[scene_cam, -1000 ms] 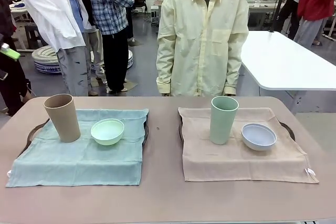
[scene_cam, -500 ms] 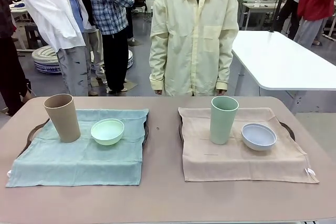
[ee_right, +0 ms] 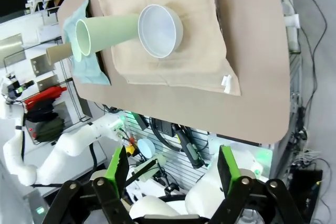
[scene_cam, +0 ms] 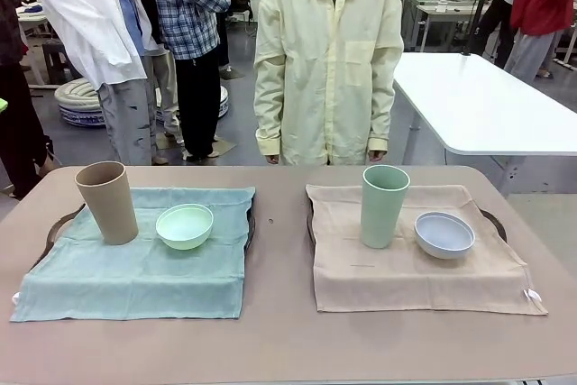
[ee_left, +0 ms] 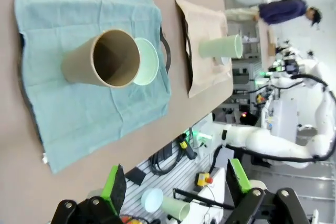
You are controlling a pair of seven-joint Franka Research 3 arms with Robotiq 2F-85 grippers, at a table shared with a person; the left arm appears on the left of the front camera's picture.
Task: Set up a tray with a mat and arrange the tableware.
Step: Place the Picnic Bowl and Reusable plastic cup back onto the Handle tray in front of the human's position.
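The brown worktop (scene_cam: 279, 331) carries two place settings, with a person in a pale yellow shirt (scene_cam: 329, 60) standing at its far edge. On the robot's left, a teal mat (scene_cam: 135, 268) drapes over a dark tray (scene_cam: 56, 221) whose handles show at its sides; on the right, a beige mat (scene_cam: 406, 263) covers a second tray (scene_cam: 493, 220) the same way. A tan tumbler (scene_cam: 106, 202) stands upright on the left half of the teal mat, a mint green bowl (scene_cam: 185, 225) just beside it. A sage green tumbler (scene_cam: 384, 206) stands on the beige mat, with a pale blue-white bowl (scene_cam: 444, 234) close on its right. The left hand (ee_left: 176, 184) hangs well above the worktop, its green-padded fingers spread wide and holding nothing; the right hand (ee_right: 173, 169) is likewise spread and empty.
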